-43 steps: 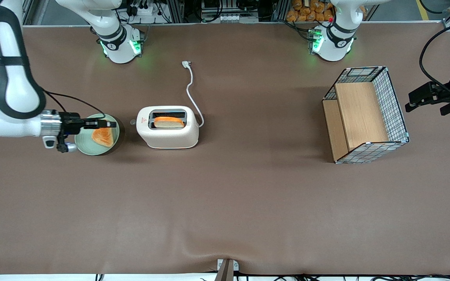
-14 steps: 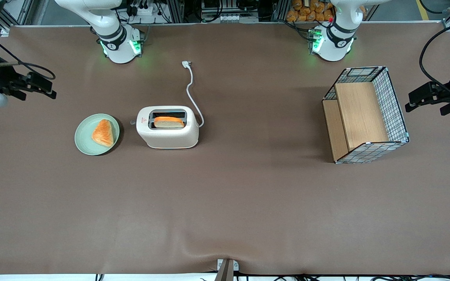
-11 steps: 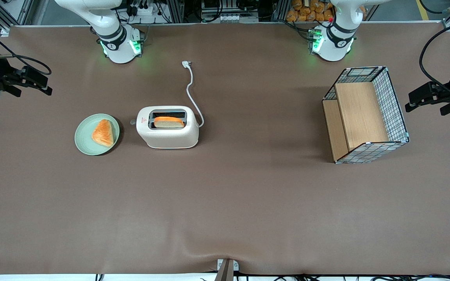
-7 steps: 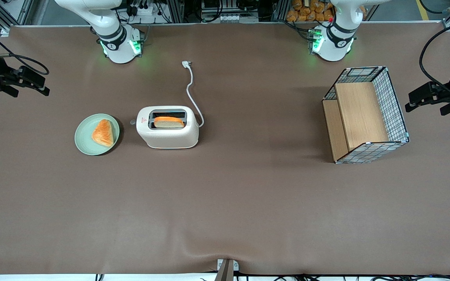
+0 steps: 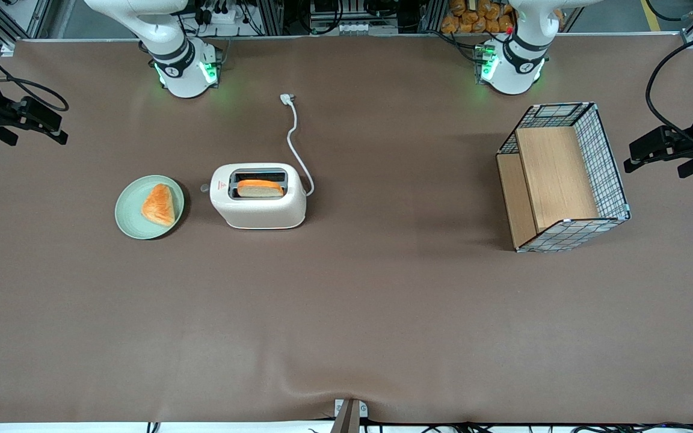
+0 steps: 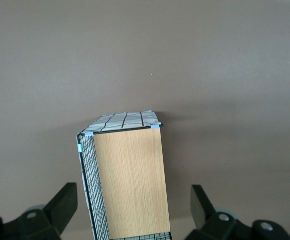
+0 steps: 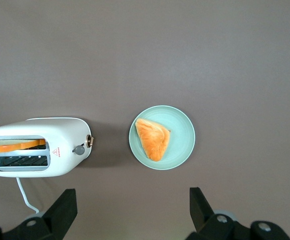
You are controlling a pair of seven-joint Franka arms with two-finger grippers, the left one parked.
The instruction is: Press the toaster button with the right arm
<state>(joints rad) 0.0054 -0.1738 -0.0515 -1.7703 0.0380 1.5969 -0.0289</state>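
Note:
The cream-white toaster (image 5: 259, 204) (image 7: 35, 147) stands mid-table with a slice of bread (image 5: 260, 187) in the slot nearer the front camera. Its small grey button (image 5: 204, 188) (image 7: 79, 149) sticks out of the narrow end that faces the green plate. My right arm's gripper (image 5: 52, 126) (image 7: 132, 197) hangs open and empty high over the working arm's end of the table. It is well apart from the toaster, and the plate lies between them sideways. Both black fingers (image 7: 65, 206) stand wide apart.
A green plate (image 5: 130, 219) (image 7: 182, 150) holding an orange pastry (image 5: 159, 204) (image 7: 153, 138) sits beside the button end of the toaster. The white power cord (image 5: 295, 138) runs from the toaster toward the arm bases. A wire basket with wooden panels (image 5: 563, 177) (image 6: 127, 175) stands toward the parked arm's end.
About three seconds ago the gripper hovered over the plate next to the toaster's button end. It has since pulled away toward the working arm's end and kept drifting outward. The toaster and plate have not moved.

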